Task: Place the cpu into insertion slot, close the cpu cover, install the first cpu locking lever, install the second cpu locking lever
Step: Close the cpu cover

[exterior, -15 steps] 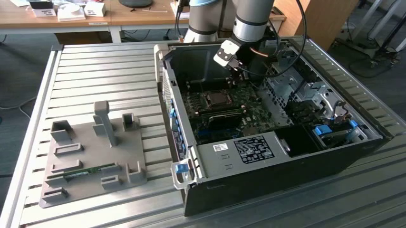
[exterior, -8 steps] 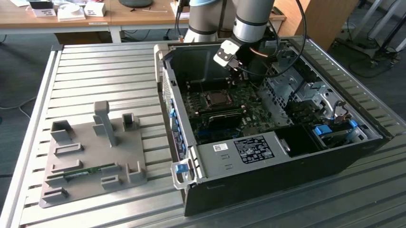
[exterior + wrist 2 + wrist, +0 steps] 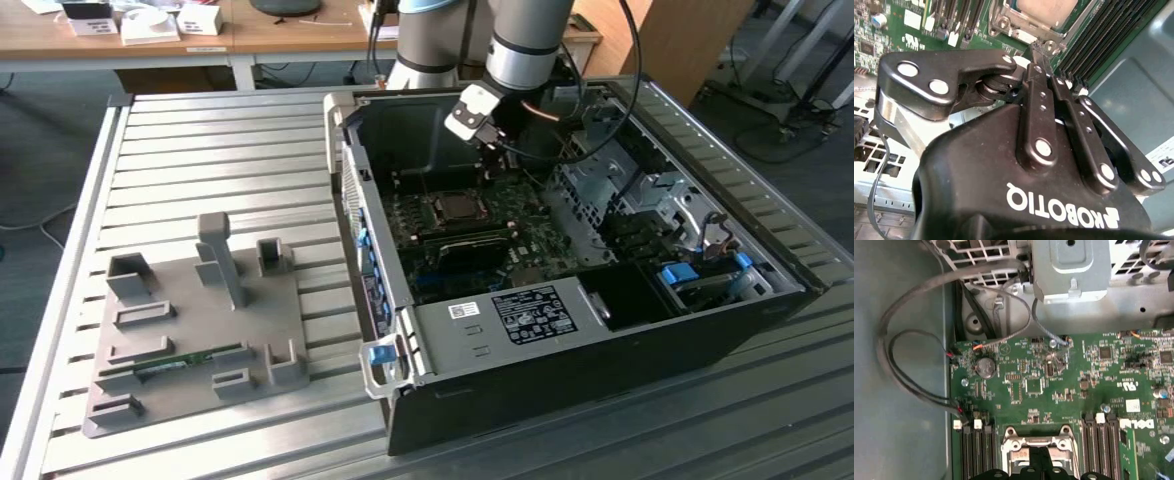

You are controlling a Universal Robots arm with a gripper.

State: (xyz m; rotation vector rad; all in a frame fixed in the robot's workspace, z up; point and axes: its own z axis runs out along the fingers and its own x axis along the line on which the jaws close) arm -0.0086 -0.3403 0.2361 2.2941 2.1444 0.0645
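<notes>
The insertion slot (image 3: 454,212) sits on the green motherboard inside the open black computer case (image 3: 561,380). The greyish-gold cpu (image 3: 1046,9) lies in it. The silvery cpu cover (image 3: 1006,24) lies flat over the cpu and frames it. My gripper (image 3: 1037,49) hangs low in the case with its black fingers (image 3: 1035,100) pressed together. The tips are right at the socket's metal edge (image 3: 1036,446), with nothing visible between them. I cannot make out the cpu locking levers as separate parts. In the exterior view my gripper (image 3: 503,158) is just beyond the socket, toward the case's back wall.
Long memory slots (image 3: 1101,445) flank the socket. Loose grey cables (image 3: 909,370) and a metal drive cage (image 3: 627,185) crowd the case interior. On the slatted table at the exterior view's left stands a grey fixture plate (image 3: 200,300) holding a green memory stick (image 3: 174,362).
</notes>
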